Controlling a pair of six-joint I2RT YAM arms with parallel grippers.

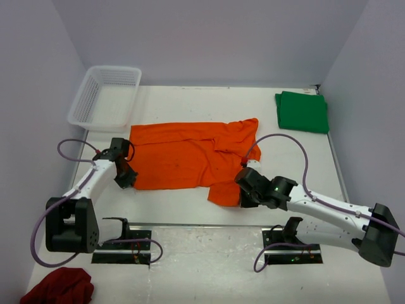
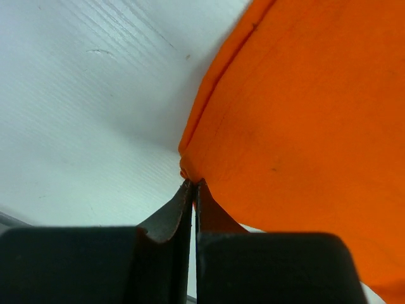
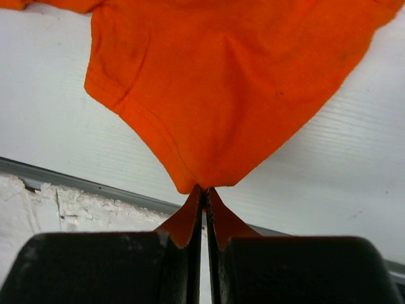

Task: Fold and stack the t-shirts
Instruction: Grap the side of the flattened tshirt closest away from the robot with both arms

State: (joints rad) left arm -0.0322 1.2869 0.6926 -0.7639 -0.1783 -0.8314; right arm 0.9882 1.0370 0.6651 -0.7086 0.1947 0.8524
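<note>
The orange shirt [image 1: 190, 155] is lying spread flat across the middle of the table [image 1: 190, 101], and both arms are holding its near edge. The left gripper [image 2: 193, 185] is clamping tight on the near left corner of the cloth. The right gripper [image 3: 204, 190] is clamping tight on the tip of a pointed flap, probably a sleeve, at the near right. The green shirt [image 1: 302, 112] is sitting already folded in the far right corner, well apart from the work. The step in hand is probably a fold of the near edge over toward the far edge. Each bite is taking only a sliver of cloth at the very fingertips, so a sharp tug is risking a slip. To do this well, both arms should be rising together, level with each other and just high enough to clear the cloth. They should then be travelling away at one pace, with the edge between them lightly taut, not stretched. The carried edge should be lowering onto the far edge before either grip is loosening.
</note>
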